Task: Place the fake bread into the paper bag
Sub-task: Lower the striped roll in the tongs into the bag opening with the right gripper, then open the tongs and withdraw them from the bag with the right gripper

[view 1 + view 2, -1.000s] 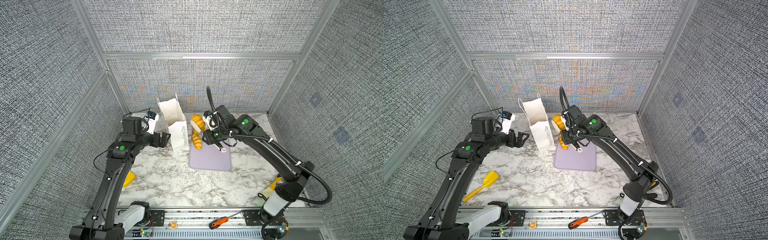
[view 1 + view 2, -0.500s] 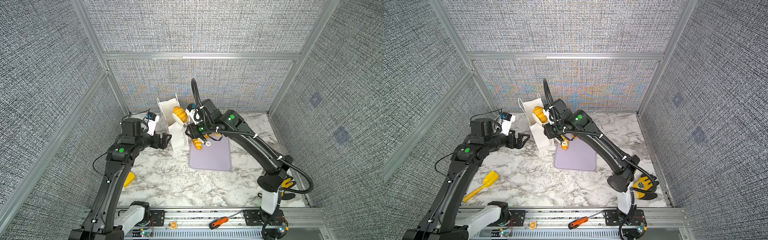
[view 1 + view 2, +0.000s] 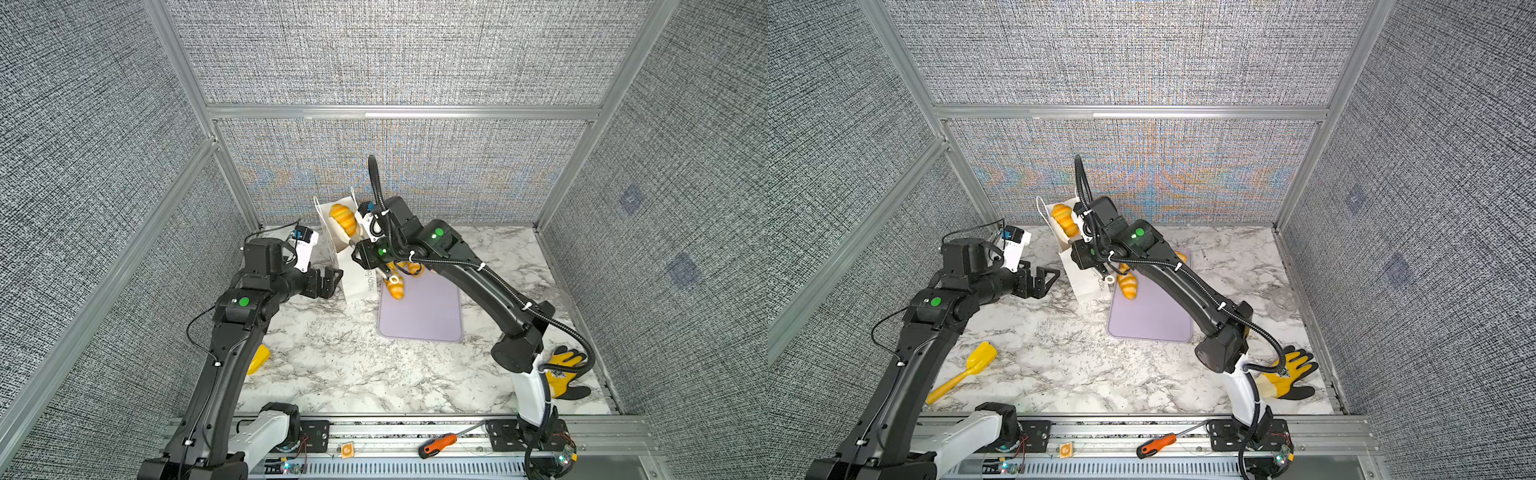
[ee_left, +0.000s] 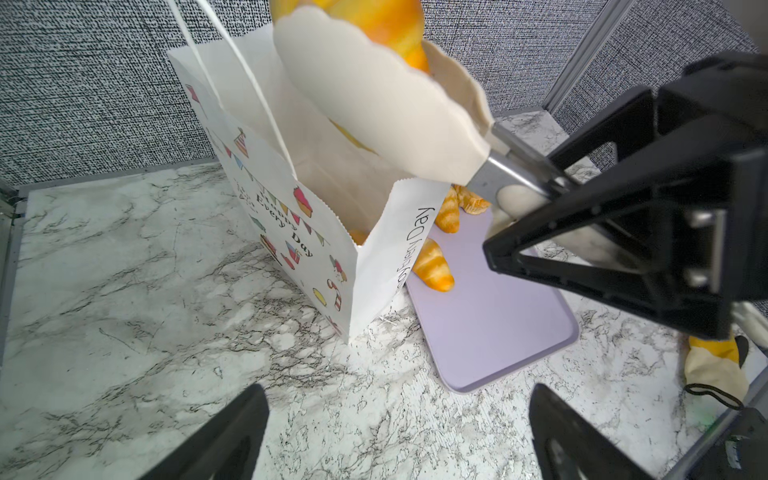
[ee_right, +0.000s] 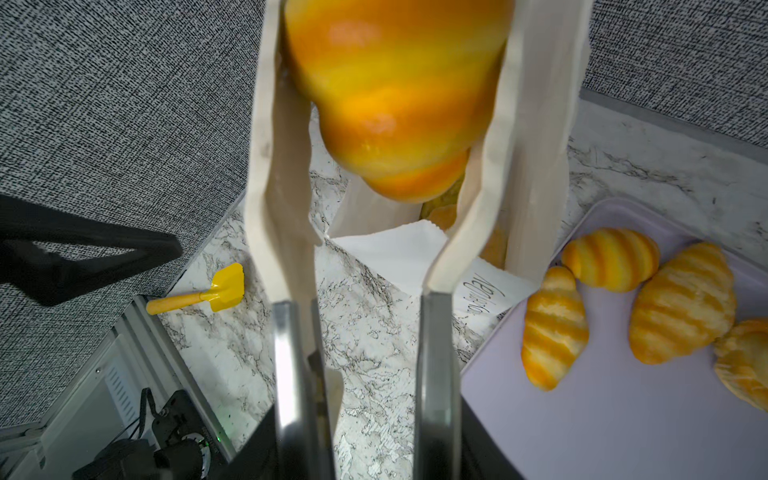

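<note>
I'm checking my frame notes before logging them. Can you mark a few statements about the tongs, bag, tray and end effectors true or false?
1. The right end effector grips tongs holding a croissant over the paper bag. True.
2. The left end effector is shut on the bag. False: it is open beside the bag, gripping nothing.
3. The lilac tray is empty. False: croissants lie on it.
4. A yellow toy shovel lies on the table. True.
5. The bag lies flat. False: it stands upright, mouth open.
</note>
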